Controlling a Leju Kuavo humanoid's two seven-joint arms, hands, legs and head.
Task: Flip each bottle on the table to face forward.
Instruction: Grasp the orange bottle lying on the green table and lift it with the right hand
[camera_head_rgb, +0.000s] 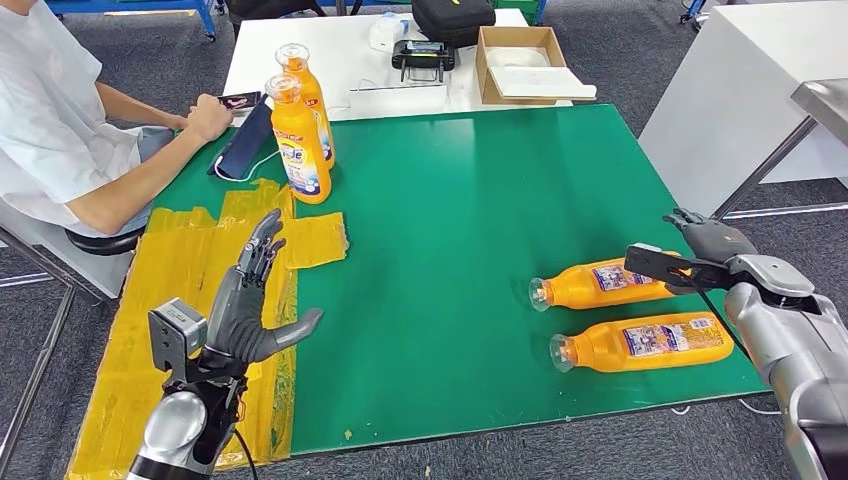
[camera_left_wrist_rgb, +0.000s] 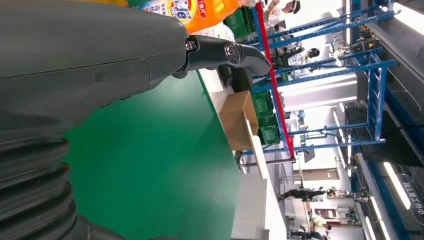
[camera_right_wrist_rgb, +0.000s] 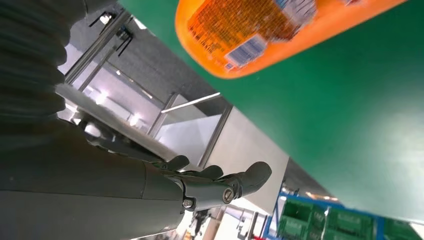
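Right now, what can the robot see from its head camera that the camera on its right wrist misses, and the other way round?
The head view alone shows two upright orange bottles at the far left, a person's hand beside them, yellow tape, a cardboard box and the robot's open left hand. The right wrist view alone clearly shows green crates beyond the table edge. Both show the green table, the right hand holding nothing, and a lying orange bottle.
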